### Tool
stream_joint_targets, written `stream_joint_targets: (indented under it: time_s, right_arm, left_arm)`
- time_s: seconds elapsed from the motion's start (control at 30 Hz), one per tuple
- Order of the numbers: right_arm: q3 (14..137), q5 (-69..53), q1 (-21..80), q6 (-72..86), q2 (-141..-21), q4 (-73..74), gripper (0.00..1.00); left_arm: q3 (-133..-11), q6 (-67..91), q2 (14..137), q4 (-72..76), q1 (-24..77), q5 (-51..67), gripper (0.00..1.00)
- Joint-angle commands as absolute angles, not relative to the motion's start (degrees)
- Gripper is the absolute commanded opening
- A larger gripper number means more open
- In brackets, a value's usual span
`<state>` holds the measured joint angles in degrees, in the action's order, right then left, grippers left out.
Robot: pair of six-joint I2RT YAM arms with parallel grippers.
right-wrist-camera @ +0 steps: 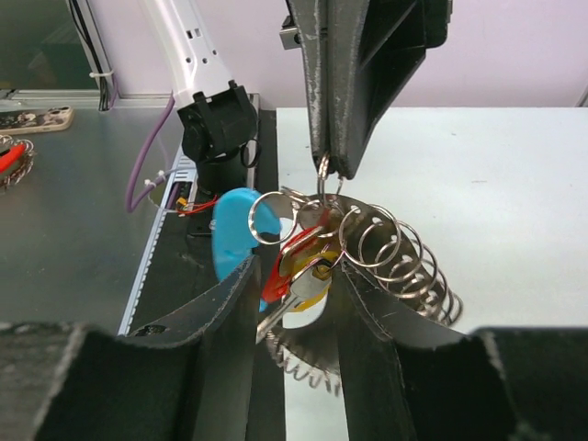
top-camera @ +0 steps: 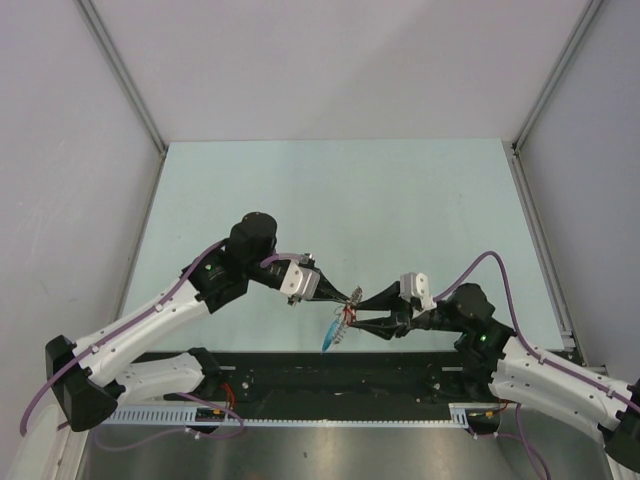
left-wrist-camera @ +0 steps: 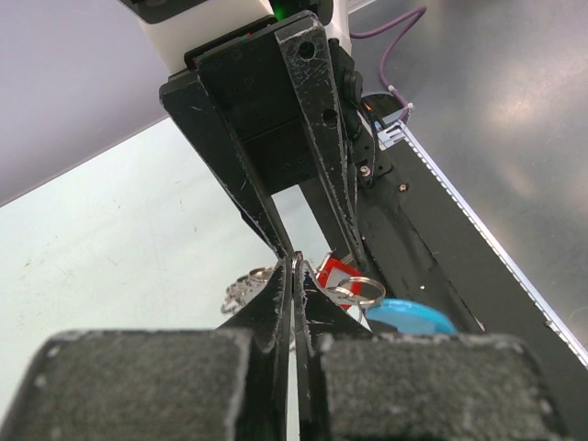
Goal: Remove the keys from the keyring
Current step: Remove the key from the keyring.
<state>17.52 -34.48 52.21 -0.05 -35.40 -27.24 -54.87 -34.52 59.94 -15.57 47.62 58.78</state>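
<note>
Coils of the keyring [top-camera: 338, 328] hang between left gripper [top-camera: 355, 295] and right gripper [top-camera: 356, 312] near the table's [top-camera: 300, 190] front edge, seen from above. Left wrist view: left jaws pressed together. Right wrist view alone shows them pinching one ring, and the red key [right-wrist-camera: 278, 273] between the right's narrow jaws, contact unclear.

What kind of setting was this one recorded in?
Most likely a lab robot test cell, not a home or shop: blank pale wall panels held in aluminium frame rails box in a bare pale green table, with a slotted cable duct along its near edge.
</note>
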Motion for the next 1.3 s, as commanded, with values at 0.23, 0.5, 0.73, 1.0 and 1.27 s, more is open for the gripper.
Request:
stream_joint_targets:
  time_s: [0.23, 0.5, 0.73, 1.0, 1.27]
  right_arm:
    - [19.69, -32.0, 54.75, -0.44, -36.12, -27.34, 0.41]
    - [19.69, -27.78, 56.78, -0.62, -37.09, -26.46, 0.42]
    - [19.69, -22.51, 57.48, -0.97, -35.42, -25.14, 0.45]
    - [19.69, -19.78, 57.66, -2.72, -31.47, -22.59, 0.45]
    - [19.69, -20.83, 57.74, -5.18, -29.09, -20.74, 0.46]
  left_arm:
    - [-56.95, -35.51, 59.24, -14.68, 47.46, 61.96, 0.0]
    - [-56.78, -35.42, 59.15, -14.59, 47.37, 61.79, 0.0]
    - [-56.87, -35.42, 58.97, -14.77, 47.46, 61.88, 0.0]
    - [-56.69, -35.68, 58.89, -14.94, 47.37, 62.22, 0.0]
    - [-56.69, -36.21, 59.15, -15.56, 47.37, 62.32, 0.0]
